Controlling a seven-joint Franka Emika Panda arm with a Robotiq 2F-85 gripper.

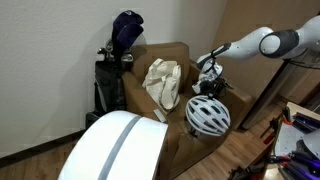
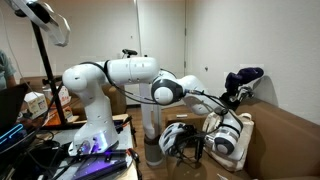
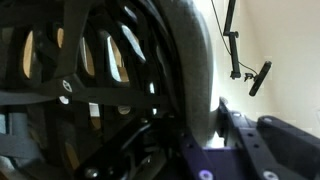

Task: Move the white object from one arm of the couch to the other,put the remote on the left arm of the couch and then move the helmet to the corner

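Helmet point(image 1: 208, 115) on edge, vents outward, long axis level

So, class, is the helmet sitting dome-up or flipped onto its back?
Neither: in an exterior view the helmet shows its rounded white vented shell facing sideways, on edge in the gripper.

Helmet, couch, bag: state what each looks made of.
Helmet: probably a hard plastic shell, glossy white; it shines and keeps rigid vent ribs. Couch: matte tan upholstery, likely fabric; no sheen shows. Bag: cream cloth, perhaps canvas; it slumps in soft folds.
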